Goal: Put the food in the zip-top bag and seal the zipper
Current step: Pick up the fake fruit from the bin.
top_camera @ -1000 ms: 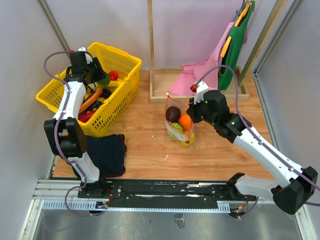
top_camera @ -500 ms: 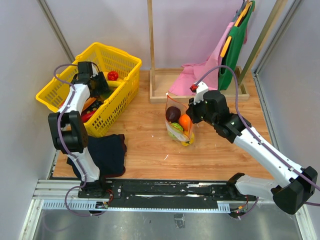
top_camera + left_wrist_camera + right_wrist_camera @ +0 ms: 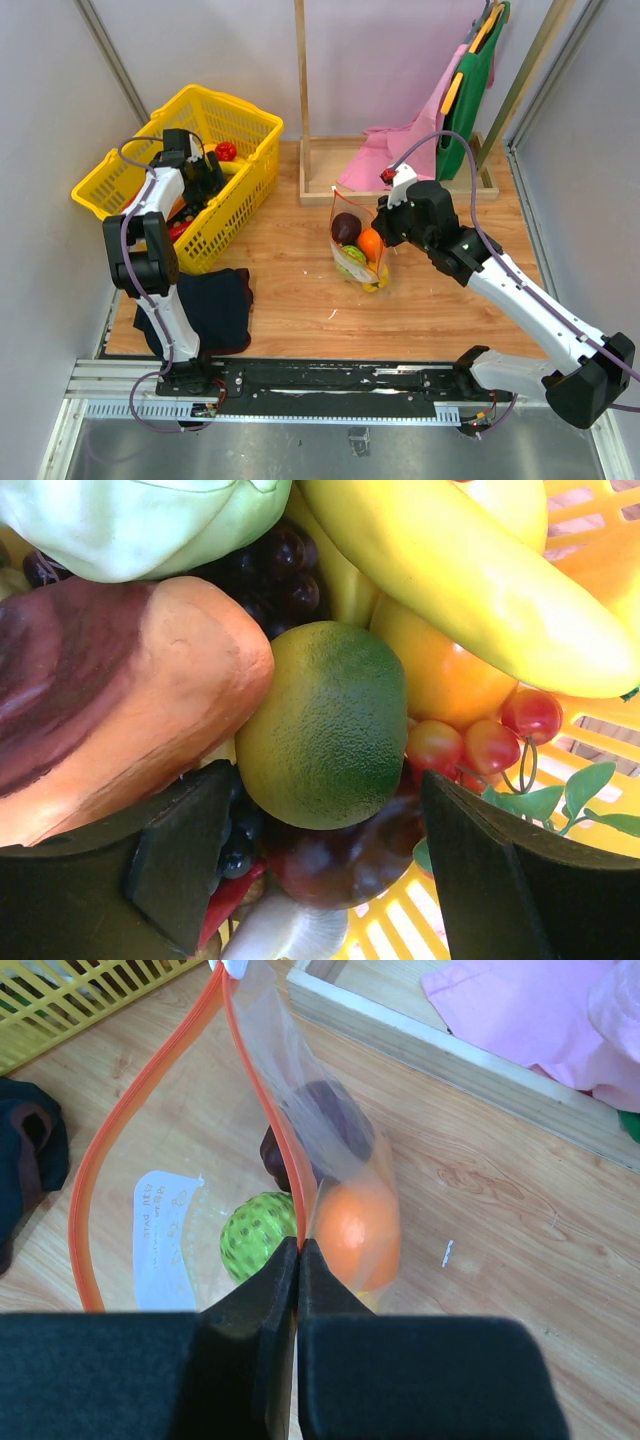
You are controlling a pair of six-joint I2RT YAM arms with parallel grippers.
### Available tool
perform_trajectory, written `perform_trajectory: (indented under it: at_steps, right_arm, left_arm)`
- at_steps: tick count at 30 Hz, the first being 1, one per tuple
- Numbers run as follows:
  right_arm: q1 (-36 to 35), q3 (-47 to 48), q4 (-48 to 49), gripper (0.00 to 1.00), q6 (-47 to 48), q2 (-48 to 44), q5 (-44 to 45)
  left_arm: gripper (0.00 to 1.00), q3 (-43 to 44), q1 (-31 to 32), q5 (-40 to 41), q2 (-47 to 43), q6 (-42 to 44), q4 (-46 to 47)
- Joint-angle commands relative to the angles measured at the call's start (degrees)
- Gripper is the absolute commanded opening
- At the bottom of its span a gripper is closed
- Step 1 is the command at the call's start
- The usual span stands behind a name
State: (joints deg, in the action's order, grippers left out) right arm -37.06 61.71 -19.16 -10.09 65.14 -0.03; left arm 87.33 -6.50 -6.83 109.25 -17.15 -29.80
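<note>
1. Down in the yellow plastic basket [image 3: 235, 195], the left gripper [image 3: 330, 870] is spread, and a round green-yellow toy fruit [image 3: 325, 725] sits straight ahead between its fingers.
2. Rightward, well apart, the right gripper [image 3: 298, 1260] pinches the red-orange zipper strip [image 3: 78, 1230] of the clear floppy zip-top bag [image 3: 190, 1150] — mouth open.

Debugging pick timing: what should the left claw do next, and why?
Probably ease the left claw a little deeper, then close on the green fruit. Its jaws stand open, the fruit centred in the gap but mostly beyond the tips. The right claw is shut on the zipper, holding the bag mouth open, ready to receive.
</note>
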Motion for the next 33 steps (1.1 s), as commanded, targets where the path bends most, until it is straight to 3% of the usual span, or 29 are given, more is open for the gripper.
perform_trajectory:
  at_steps: [1, 4, 9, 13, 27, 33]
  right_arm:
    - [0.9, -0.4, 1.2, 0.01, -0.4, 0.0, -0.7]
    - [0.9, -0.4, 1.2, 0.01, -0.4, 0.0, -0.8]
    - [0.9, -0.2, 1.1, 0.01, -0.5, -0.1, -0.7]
    - [0.9, 0.0, 1.1, 0.01, -0.8, -0.1, -0.8]
    - [0.9, 1.1, 0.8, 0.01, -1.7, 0.2, -1.3]
    - [0.9, 1.6, 0.7, 0.01, -2.0, 0.5, -1.4]
  left_arm:
    - [0.78, 1.1, 0.1, -1.5, 0.8, -0.3, -0.6]
    - [0.72, 1.0, 0.1, -2.3, 1.0, -0.4, -0.6]
    - [0.48, 1.3, 0.1, -2.0, -1.1, -0.4, -1.1]
    - [0.37, 1.4, 0.1, -1.2, -4.8, -0.3, -1.1]
    - [0.33, -0.2, 0.1, 3.1, -18.7, -0.7, -0.3]
    - [0.32, -0.6, 0.1, -1.5, -24.9, -1.2, 0.1]
